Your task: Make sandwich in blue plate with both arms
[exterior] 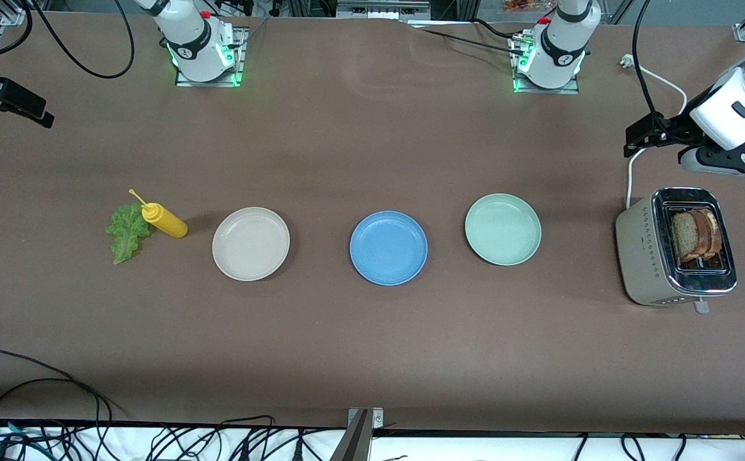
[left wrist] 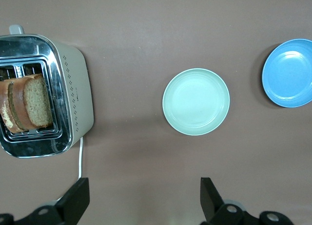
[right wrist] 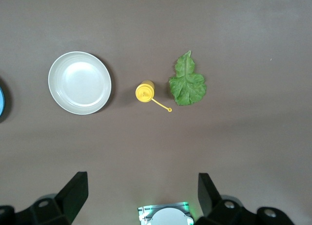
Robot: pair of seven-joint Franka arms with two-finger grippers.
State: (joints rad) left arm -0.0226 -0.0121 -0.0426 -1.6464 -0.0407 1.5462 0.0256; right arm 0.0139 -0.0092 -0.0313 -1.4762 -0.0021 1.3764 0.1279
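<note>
The blue plate (exterior: 388,248) lies empty mid-table, between a cream plate and a pale green plate. It also shows in the left wrist view (left wrist: 288,72) and, as a sliver, in the right wrist view (right wrist: 1,103). Two brown bread slices (exterior: 697,234) stand in a toaster (exterior: 641,250) at the left arm's end, also in the left wrist view (left wrist: 29,105). A green lettuce leaf (exterior: 128,230) lies flat at the right arm's end, also in the right wrist view (right wrist: 186,83). My left gripper (exterior: 644,134) (left wrist: 141,200) hangs open and empty over bare table beside the toaster. My right gripper (exterior: 27,109) (right wrist: 140,193) hangs open and empty over bare table at the right arm's end.
A cream plate (exterior: 251,243) and a pale green plate (exterior: 502,229) flank the blue plate. A yellow squeeze bottle (exterior: 164,219) stands beside the lettuce. The toaster's white cord (exterior: 632,173) runs toward the arm bases. Cables lie along the table edge nearest the front camera.
</note>
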